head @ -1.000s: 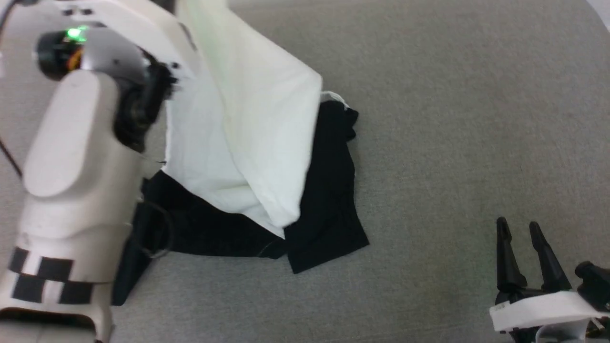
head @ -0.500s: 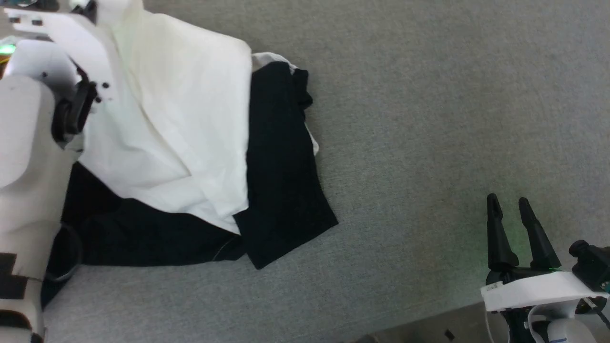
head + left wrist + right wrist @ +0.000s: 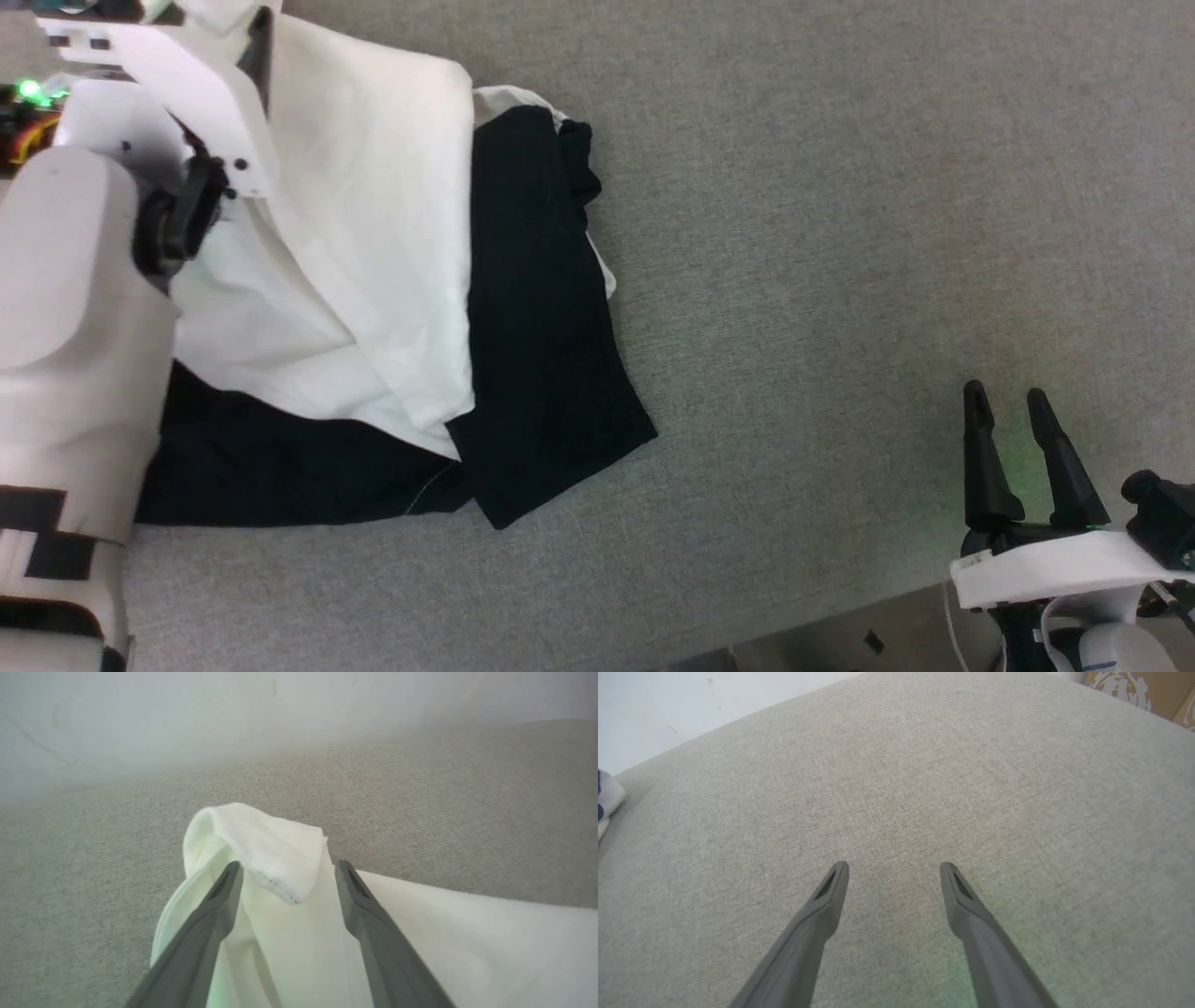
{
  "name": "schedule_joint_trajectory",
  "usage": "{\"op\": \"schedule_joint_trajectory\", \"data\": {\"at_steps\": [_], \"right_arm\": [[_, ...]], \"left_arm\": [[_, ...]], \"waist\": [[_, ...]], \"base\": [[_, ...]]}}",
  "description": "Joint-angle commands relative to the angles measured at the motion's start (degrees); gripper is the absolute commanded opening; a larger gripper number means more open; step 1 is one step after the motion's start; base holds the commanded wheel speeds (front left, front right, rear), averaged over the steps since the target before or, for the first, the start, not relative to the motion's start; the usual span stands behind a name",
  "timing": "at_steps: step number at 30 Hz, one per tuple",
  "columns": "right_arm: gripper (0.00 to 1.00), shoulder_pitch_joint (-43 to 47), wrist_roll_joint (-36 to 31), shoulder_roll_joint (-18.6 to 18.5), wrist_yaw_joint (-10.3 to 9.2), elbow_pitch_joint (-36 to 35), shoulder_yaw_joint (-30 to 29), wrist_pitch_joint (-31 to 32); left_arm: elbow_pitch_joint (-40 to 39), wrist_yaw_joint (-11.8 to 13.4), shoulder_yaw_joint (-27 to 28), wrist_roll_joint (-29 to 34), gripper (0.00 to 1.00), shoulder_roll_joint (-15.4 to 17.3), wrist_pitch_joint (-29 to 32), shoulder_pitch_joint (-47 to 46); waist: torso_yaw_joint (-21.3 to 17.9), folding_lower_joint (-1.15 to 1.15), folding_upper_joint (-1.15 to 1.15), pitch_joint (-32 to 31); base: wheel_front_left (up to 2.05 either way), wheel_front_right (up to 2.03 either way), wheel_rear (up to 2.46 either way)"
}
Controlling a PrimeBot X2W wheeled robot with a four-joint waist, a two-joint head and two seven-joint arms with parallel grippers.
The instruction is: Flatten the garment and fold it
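You are looking at the garment (image 3: 373,233) lying at about 9 to 10 o'clock in the head view, bunched rather than flat. Its soft white body is folding over itself in broad, smooth creases. A matte black sleeve (image 3: 541,308) is spreading out toward 5 o'clock in a blunt, angular flap, and more black cloth is running along the lower edge toward 8 o'clock.

The pale, rounded left arm (image 3: 75,308) is covering the garment's 9 o'clock side. In the left wrist view, the left gripper (image 3: 287,868) is holding its dark, tapered fingers spread. A rolled white hem (image 3: 261,849) with a stitched edge is drooping loosely between them, not pinched.

The right gripper (image 3: 1005,392) is hovering at 4 o'clock, well apart from the garment, and its fingers are standing spread with nothing between them over bare fabric (image 3: 894,865).

Everything is resting on a grey-green surface (image 3: 840,233) with a fine woven texture, and its edge is showing at 5 o'clock. A pale, scuffed wall (image 3: 187,718) is rising behind it at 12 o'clock, and a brown cardboard box (image 3: 1148,690) is sitting at 1 o'clock in the right wrist view.
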Motion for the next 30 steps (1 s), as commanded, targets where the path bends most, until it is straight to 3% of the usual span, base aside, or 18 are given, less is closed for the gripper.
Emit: {"op": "schedule_joint_trajectory", "data": {"at_steps": [1,5,8,12,20,25,30], "right_arm": [[1.00,-0.3,-0.8,0.1,-0.04,0.3,-0.3,-0.3],[1.00,0.2,-1.6,0.1,-0.04,0.8,-0.3,-0.3],[1.00,1.2,-1.9,0.1,-0.04,1.2,-0.5,-0.3],[1.00,3.3,-2.2,0.1,-0.04,1.7,-1.0,-0.3],[1.00,5.9,-2.5,0.1,-0.04,1.6,-1.7,-0.3],[1.00,7.3,-2.7,0.1,-0.04,1.3,-2.0,-0.3],[1.00,7.9,-3.0,0.1,-0.04,1.1,-1.7,-0.3]], "left_arm": [[-0.6,-0.8,-0.4,-0.9,1.00,-0.8,0.4,0.8],[-1.9,-0.8,-0.3,-1.9,1.00,-1.4,1.0,2.0],[-4.5,0.9,1.0,-2.7,1.00,-1.5,-0.7,3.6],[-10.5,3.2,2.3,-2.6,1.00,-1.6,-5.5,7.9],[-27.4,5.1,1.8,1.1,1.00,0.1,-18.8,24.0],[-35.2,11.3,3.6,3.3,1.00,-2.1,-28.0,36.1],[-43.8,16.3,6.4,8.7,1.00,-4.7,-29.9,47.7]], "waist": [[4.7,0.00,0.00,-5.2],[6.7,0.00,0.00,-8.6],[8.3,0.00,0.00,-11.8],[10.5,0.00,0.00,-15.8],[13.4,0.00,0.00,-19.8],[14.6,0.00,0.00,-21.5],[14.6,0.00,0.00,-22.7]], "base": [[0.00,0.00,0.00],[0.00,0.00,0.00],[0.00,0.00,0.00],[0.00,0.00,0.00],[0.00,0.00,0.00],[0.00,0.00,0.00],[0.00,0.00,0.00]]}}
